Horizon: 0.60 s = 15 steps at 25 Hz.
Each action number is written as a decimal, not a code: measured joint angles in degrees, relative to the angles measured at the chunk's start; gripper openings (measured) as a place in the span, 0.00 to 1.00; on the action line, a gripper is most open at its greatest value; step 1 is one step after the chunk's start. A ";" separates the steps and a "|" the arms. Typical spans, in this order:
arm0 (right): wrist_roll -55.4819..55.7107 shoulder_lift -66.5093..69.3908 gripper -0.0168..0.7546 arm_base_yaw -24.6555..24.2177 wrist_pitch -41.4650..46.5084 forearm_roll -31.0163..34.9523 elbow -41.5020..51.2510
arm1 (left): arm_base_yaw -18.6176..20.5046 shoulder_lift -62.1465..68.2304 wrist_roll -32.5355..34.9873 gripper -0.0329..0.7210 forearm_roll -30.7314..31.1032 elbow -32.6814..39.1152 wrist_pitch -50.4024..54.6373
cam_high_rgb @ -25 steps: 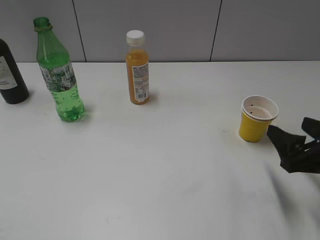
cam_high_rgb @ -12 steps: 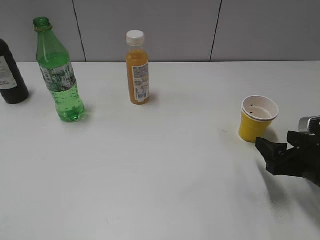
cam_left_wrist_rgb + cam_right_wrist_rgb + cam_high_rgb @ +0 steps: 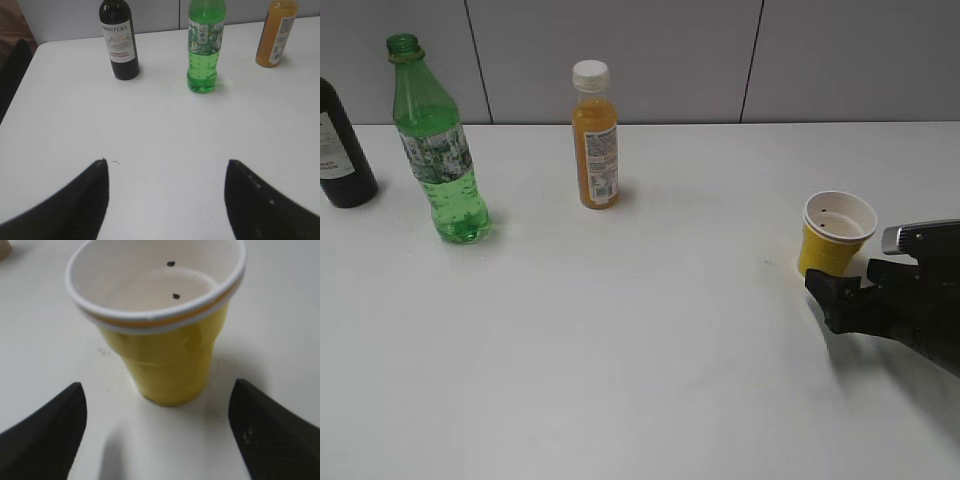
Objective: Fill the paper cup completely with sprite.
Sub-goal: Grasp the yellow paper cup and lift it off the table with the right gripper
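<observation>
Your right gripper point(image 3: 157, 432) hangs low near the tabletop's point(image 3: 650, 330) right edge, jaws spread wide on either side of the paper cup point(image 3: 157, 325) without touching it; the cup stands upright and looks empty but for two dark specks inside. Your left gripper point(image 3: 165, 200) waits wide apart and empty near the left edge, facing the capped green sprite bottle point(image 3: 205, 45) toward the far left corner, between a dark bottle point(image 3: 119, 40) and an orange juice bottle point(image 3: 275, 32). The step in hand looks like securing the cup. Next, you likely need to close gently on its wall without crushing it.
</observation>
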 joint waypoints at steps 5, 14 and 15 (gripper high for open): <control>0.00 2.69 0.92 0.00 0.00 0.00 -3.86 | 0.00 0.00 0.00 0.78 0.00 0.00 0.00; 0.00 7.18 0.92 0.00 -0.24 -0.13 -10.35 | 0.00 0.00 0.00 0.78 0.00 0.00 0.00; 0.00 7.64 0.92 0.00 -0.24 -0.13 -11.06 | 0.00 0.00 0.00 0.78 0.00 0.00 0.00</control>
